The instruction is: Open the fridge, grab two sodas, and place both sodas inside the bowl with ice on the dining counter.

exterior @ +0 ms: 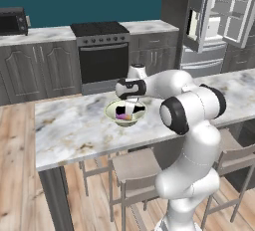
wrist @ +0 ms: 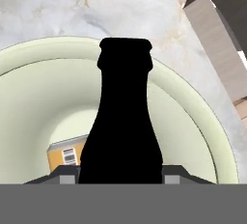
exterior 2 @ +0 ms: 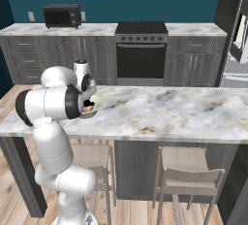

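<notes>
holding the dark bottle (wrist: 124,117) between our fingers, we are keeping the hand (exterior: 130,106) right over the bowl (exterior: 111,109), with the jaws drawn narrow around the bottle's lower body. in the hand view the bottle is standing as a black silhouette, its neck and lip pointing away from us across the bowl's inner wall (wrist: 38,92). beside its base, low in the bowl, we are seeing part of the other soda (wrist: 67,153), orange with a small label; in the left base view that can is showing purple and orange (exterior: 123,117) inside the bowl. we cannot tell whether the bottle is touching the bowl's floor.

the bowl is sitting on the desk (exterior: 74,125), the long marble-look slab, near the edge closest to us, with stools (exterior: 137,168) tucked beneath. in the right base view the bowl (exterior 2: 97,104) is peeking out just past our forearm.

across the room the fridge (exterior: 209,21) is standing with its doors swung open, its white shelves showing. the oven (exterior 2: 141,54) and the microwave (exterior 2: 62,15) are lining the far wall.
</notes>
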Controlling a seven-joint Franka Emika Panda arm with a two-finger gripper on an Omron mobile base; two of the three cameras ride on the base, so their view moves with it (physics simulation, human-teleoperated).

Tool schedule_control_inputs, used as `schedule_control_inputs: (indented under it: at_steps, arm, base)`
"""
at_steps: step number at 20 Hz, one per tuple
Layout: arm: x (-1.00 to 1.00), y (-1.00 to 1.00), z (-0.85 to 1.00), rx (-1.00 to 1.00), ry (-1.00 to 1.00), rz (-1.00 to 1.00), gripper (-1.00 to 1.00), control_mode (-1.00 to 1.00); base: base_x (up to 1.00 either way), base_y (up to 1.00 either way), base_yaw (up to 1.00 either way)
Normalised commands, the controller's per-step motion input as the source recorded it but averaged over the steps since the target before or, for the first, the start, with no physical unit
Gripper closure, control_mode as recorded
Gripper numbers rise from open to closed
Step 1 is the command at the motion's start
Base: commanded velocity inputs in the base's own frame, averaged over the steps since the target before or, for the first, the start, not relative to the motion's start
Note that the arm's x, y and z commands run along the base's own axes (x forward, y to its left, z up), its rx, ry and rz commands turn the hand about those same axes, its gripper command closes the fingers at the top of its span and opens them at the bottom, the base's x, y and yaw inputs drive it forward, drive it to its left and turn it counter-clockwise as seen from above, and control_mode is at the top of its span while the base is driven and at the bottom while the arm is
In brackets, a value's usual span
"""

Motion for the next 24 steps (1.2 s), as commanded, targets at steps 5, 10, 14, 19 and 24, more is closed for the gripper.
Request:
schedule_control_inputs:
  at_steps: [5,10,14,19,24]
  arm:
    - [0.04,0.02,-0.23,0.00,0.00,0.00,1.00,-1.00]
    - [0.05,0.02,-0.18,0.00,0.00,0.00,1.00,-1.00]
    - [0.00,0.00,-0.11,0.00,0.00,0.00,-1.00,-1.00]
    - [-0.19,-0.11,0.00,0.00,-0.05,0.00,-1.00,-1.00]
    - [-0.22,-0.13,0.09,0.01,-0.07,0.00,-1.00,-1.00]
  base:
    - [0.00,0.00,0.00]
    - [0.00,0.00,0.00]
    - [0.00,0.00,0.00]
    - [0.00,0.00,0.00]
    - [0.00,0.00,0.00]
